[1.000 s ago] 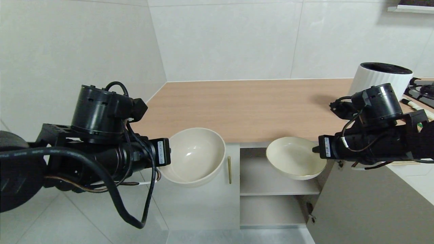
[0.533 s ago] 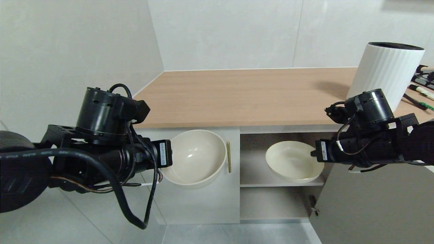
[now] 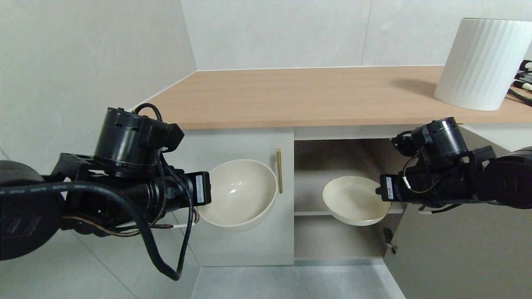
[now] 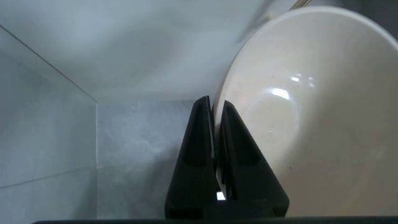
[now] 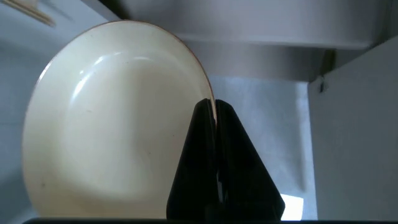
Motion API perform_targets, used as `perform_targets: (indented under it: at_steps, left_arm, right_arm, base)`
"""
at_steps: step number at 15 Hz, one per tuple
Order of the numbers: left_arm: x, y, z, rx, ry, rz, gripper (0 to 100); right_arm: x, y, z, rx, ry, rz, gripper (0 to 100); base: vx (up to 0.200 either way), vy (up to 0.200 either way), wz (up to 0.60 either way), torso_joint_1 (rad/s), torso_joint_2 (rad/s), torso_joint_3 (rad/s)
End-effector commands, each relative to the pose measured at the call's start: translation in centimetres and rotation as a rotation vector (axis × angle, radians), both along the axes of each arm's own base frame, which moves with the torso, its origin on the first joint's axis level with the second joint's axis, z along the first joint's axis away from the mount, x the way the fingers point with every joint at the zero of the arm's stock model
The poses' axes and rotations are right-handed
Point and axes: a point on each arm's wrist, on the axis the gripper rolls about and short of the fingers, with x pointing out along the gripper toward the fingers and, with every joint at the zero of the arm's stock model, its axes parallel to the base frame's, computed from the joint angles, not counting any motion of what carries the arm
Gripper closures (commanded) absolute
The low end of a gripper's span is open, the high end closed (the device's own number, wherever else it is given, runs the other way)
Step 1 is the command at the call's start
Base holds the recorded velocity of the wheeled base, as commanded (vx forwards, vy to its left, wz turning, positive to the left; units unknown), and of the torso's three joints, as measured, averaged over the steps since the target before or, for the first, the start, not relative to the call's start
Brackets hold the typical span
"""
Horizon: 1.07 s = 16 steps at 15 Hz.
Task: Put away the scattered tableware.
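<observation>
A deep cream bowl (image 3: pixel 239 194) hangs in front of the closed left cabinet door, held by its rim in my left gripper (image 3: pixel 206 193). In the left wrist view the gripper (image 4: pixel 214 112) is shut on the bowl (image 4: pixel 305 118). A shallower cream plate (image 3: pixel 353 200) hangs at the mouth of the open cabinet (image 3: pixel 332 166), level with its middle shelf (image 3: pixel 309 213), and my right gripper (image 3: pixel 381 192) is shut on its rim. The right wrist view shows that gripper (image 5: pixel 214 112) clamped on the plate (image 5: pixel 118 118).
A wooden countertop (image 3: pixel 299 95) runs above the cabinet, with a white ribbed container (image 3: pixel 478 62) at its right end and utensils (image 3: pixel 524 85) beyond. The open cabinet door (image 3: pixel 449 249) stands at the right. A brass handle (image 3: pixel 279 171) is on the closed door. Grey floor (image 3: pixel 291 282) lies below.
The head view has sunk, so the countertop now sits higher in the picture and more of the cabinet's inside shows. Both arms keep their bowl and plate; the plate now hangs by the shelf.
</observation>
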Motion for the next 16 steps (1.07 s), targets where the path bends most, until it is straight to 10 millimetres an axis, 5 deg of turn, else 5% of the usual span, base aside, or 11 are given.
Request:
perform_targets:
  at_steps: [1,9,12,16]
  left_arm:
    - [0.0,0.0,0.0,0.0,0.001,0.001,100]
    - [0.1,0.0,-0.1,0.002,0.004,0.001,100]
    - [0.2,-0.1,-0.3,0.006,0.01,0.002,100]
    - [0.2,-0.1,-0.3,0.006,0.01,0.002,100]
  right_arm:
    - [0.4,0.2,-0.9,-0.011,0.024,-0.001,100]
    - [1.2,0.5,-2.3,-0.025,0.044,-0.006,100]
    - [2.9,1.2,-5.2,-0.047,0.076,-0.014,100]
    - [6.8,2.6,-11.6,-0.047,0.005,-0.108,100]
  base:
    - [0.0,0.0,0.0,-0.105,0.47,0.334]
    - [0.0,0.0,0.0,-0.02,0.12,0.092]
    - [0.0,0.0,0.0,0.0,0.0,0.0]
    - [0.0,0.0,0.0,0.0,0.0,0.0]
